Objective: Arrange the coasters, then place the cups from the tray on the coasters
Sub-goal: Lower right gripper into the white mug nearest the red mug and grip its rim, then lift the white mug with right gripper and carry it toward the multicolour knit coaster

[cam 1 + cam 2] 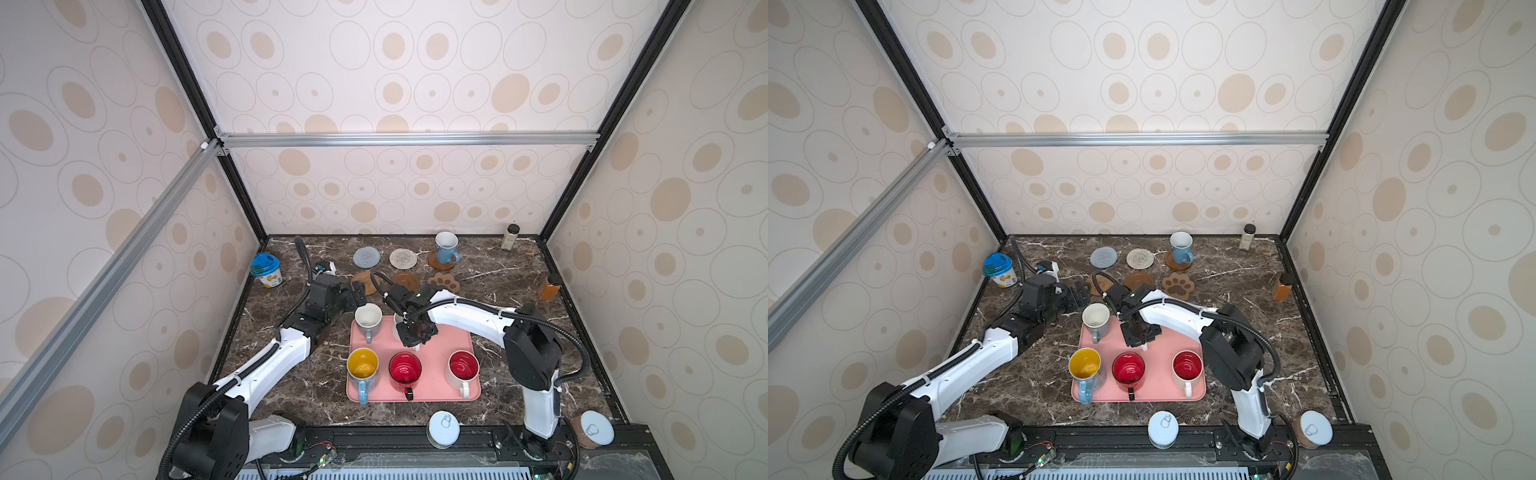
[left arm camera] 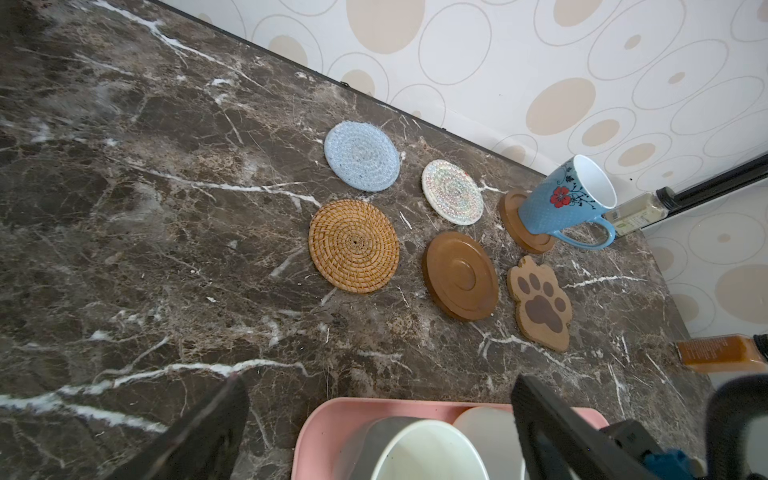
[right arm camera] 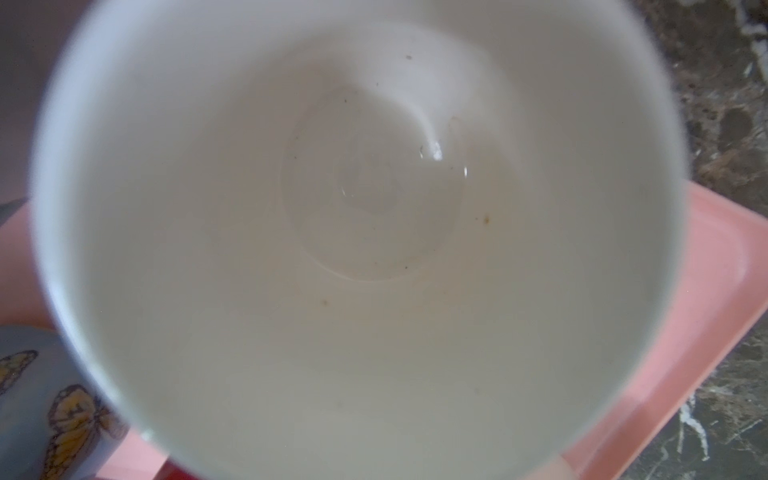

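Observation:
Six coasters lie in two rows at the back: grey-blue knit (image 2: 362, 156), cream woven (image 2: 453, 192), tan rattan (image 2: 354, 251), a wooden disc (image 2: 460, 276), the paw shape (image 2: 540, 302), and a second wooden disc (image 2: 510, 212) under the light blue mug (image 1: 446, 248). The pink tray (image 1: 432, 395) holds the grey mug (image 1: 368, 320), yellow-inside mug (image 1: 363, 368), red mug (image 1: 405, 370) and red-inside white mug (image 1: 463, 368). My left gripper (image 2: 378, 386) stands open beside the grey mug. My right gripper (image 1: 413, 332) covers the white mug (image 3: 374, 249) and is shut on it; its fingers are hidden.
A blue-lidded tub (image 1: 266, 270) stands at the left edge. A small spice bottle (image 1: 510, 237) is in the back right corner and an amber jar (image 1: 550, 286) by the right wall. Two white can lids (image 1: 444, 428) (image 1: 597, 428) sit at the front rail.

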Controlling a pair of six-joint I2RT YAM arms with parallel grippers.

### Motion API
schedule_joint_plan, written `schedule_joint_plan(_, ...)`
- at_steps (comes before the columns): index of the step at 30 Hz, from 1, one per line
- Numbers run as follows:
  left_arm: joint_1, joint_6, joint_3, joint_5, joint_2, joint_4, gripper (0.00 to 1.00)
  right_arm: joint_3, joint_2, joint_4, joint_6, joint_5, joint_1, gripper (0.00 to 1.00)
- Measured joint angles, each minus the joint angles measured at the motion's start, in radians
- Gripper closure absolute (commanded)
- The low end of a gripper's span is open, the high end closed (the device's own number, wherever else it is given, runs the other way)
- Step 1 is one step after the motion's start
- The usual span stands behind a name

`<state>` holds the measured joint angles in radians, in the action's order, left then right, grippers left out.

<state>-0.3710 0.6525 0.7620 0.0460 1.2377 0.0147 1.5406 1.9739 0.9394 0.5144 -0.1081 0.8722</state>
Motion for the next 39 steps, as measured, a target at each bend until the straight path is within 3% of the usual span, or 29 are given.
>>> schedule_joint_plan(39,0.000,0.006,-0.018,0.005,-0.033,0.000,0.00,0.092,-0.052,0.008,-0.019,-0.093,-0.046,0.95)
